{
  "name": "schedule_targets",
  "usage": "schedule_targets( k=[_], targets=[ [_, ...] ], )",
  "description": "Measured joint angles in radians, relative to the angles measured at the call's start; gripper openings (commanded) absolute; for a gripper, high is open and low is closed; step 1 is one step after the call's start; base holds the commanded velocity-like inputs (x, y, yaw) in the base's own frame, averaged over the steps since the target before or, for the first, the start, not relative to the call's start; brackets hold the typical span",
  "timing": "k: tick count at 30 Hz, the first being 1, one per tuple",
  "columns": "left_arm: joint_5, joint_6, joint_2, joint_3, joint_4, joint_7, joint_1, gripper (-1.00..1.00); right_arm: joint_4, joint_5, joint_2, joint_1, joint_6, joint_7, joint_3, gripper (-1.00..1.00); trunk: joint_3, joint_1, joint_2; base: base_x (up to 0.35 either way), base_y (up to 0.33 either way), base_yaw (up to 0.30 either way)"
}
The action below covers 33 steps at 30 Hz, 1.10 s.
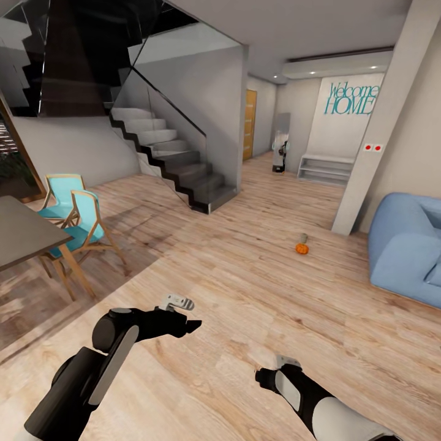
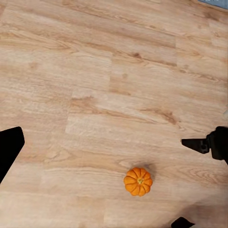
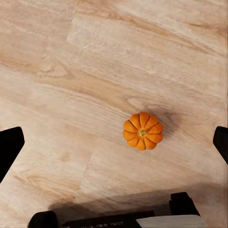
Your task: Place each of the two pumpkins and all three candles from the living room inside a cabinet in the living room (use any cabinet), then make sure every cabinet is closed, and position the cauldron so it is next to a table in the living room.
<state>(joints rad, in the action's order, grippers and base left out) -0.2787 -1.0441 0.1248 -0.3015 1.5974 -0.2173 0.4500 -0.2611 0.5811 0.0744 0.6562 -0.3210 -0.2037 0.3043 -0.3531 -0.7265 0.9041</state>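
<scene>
Pumpkin (image 3: 143, 130) sits stem-up on the wood floor (image 3: 57, 71), just right of center between the right gripper's (image 3: 114, 145) wide-spread, empty fingers. It is round, so no long axis matters.

In the left wrist view one pumpkin (image 2: 137, 181) lies small and low in the frame, below the line of the left gripper (image 2: 116, 147), which is also spread and empty. The right arm is probably nearer.

The head view's right-center holds one pumpkin (image 1: 301, 248) touching or just beside one candle (image 1: 304, 237). I cannot tell whether it is the same pumpkin.
</scene>
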Motion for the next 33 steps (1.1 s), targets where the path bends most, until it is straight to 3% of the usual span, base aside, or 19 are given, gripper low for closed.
schedule_targets(
  k=[3, 10, 13, 15, 19, 33],
  targets=[
    [0.000, 0.000, -0.001, 0.001, 0.000, 0.000, 0.000, 1.00, 0.027, -0.001, -0.003, 0.002, -0.023, -0.004, -0.002, 1.00, -0.009, -0.012, 0.021, 0.000, 0.000, 0.000],
    [0.002, 0.000, -0.001, 0.000, -0.001, 0.001, 0.000, 1.00, 0.041, -0.006, -0.007, 0.007, -0.165, -0.005, 0.006, 1.00, -0.031, -0.038, 0.070, 0.000, 0.000, 0.000],
    [0.007, 0.000, -0.003, -0.001, -0.001, 0.004, 0.000, 1.00, 0.035, -0.005, -0.006, 0.007, -0.193, -0.004, 0.056, 1.00, -0.041, -0.050, 0.091, 0.000, 0.000, 0.000],
    [0.009, 0.000, -0.004, -0.001, -0.001, 0.005, 0.000, 1.00, 0.034, -0.004, -0.007, 0.007, -0.198, -0.006, 0.088, 1.00, -0.047, -0.058, 0.105, 0.000, 0.000, 0.000],
    [0.011, 0.000, -0.006, -0.004, -0.001, 0.006, 0.000, 1.00, 0.031, -0.004, -0.009, 0.007, -0.196, -0.008, 0.116, 1.00, -0.060, -0.073, 0.133, 0.000, 0.000, 0.000],
    [0.012, 0.000, -0.010, -0.009, -0.002, 0.008, 0.000, 1.00, 0.031, 0.000, -0.024, 0.005, -0.103, -0.006, 0.119, 1.00, -0.104, -0.127, 0.231, 0.000, 0.000, 0.000]
  ],
)
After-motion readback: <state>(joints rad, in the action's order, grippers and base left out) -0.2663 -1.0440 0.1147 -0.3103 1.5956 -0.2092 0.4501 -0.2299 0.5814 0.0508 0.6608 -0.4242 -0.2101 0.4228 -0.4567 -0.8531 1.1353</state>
